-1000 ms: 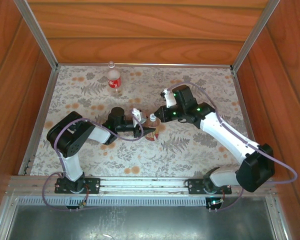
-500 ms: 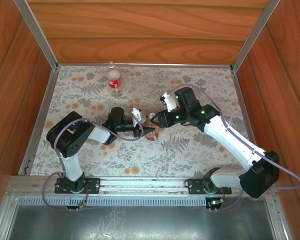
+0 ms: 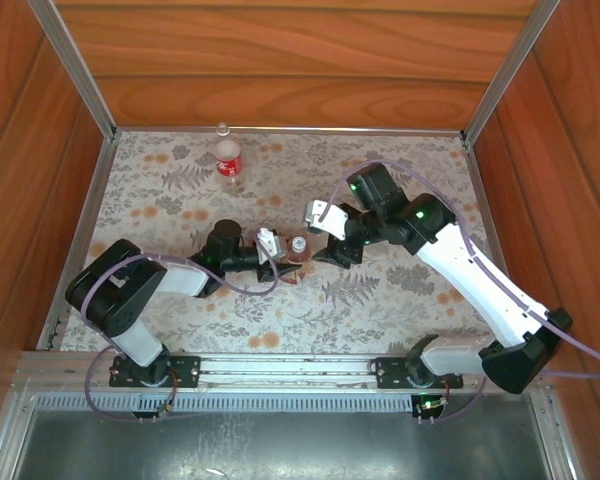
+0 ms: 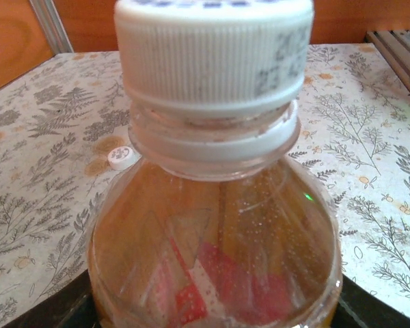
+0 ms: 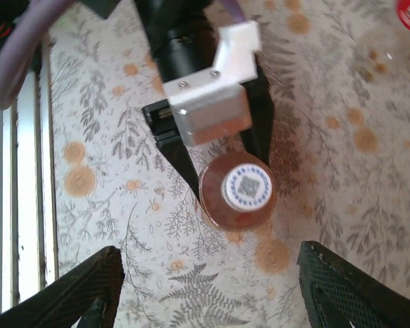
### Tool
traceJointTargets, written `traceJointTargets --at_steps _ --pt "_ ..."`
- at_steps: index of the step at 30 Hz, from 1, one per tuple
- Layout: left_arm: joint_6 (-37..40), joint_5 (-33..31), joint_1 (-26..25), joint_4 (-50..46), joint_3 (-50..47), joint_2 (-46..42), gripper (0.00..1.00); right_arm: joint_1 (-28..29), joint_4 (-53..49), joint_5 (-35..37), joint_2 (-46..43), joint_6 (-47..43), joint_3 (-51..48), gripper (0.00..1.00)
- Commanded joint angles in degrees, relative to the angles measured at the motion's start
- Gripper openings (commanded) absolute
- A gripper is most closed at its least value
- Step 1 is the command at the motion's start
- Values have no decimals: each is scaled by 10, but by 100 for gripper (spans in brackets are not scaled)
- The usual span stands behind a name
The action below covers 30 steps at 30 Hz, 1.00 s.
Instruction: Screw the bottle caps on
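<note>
My left claw [image 5: 234,183] is clamped on the amber bottle [image 5: 222,208], one dark finger on each side of its body. The bottle stands upright on the flowered table [image 3: 180,300], near the middle. From my left wrist the fingers are cut down to dark slivers at the bottom corners, and the bottle's base is out of frame.

A white cap [image 4: 215,48] sits on the bottle's neck, with a gap above the collar ring. I cannot tell whether it is screwed tight. The grey print on its ribbed side is too blurred to read. Through the amber wall there are red and white shapes, too warped to make out.

My right claw [image 5: 210,247] hangs above the bottle with its fingers spread wide apart, touching nothing — only the two fingertips poke in at the lower corners of my right wrist view.

A loose cap [image 4: 121,158] lies flat on the table beyond the bottle, small and whitish.

The red-labelled bottle [image 3: 228,160] stands near the far edge, well apart from both claws — its clear neck is too small for me to tell whether it is capped.
</note>
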Motion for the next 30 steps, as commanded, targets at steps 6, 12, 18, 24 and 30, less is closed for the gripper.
traceJointTargets --at_steps 6,12,18,24,30 --pt "60 -19 -18 -88 -8 -11 57 41 -99 52 110 -161 101 70" --pt "61 -22 -19 -97 -8 -14 57 42 -120 56 164 -177 131 62" --pt "57 -22 -20 -99 -4 -6 57 41 -127 58 201 -177 149 53" --pt "51 -22 -20 -100 -3 -3 57 42 -124 49 221 -172 149 48" --pt "48 -23 -20 -101 -2 -4 57 42 -121 59 228 -168 143 45"
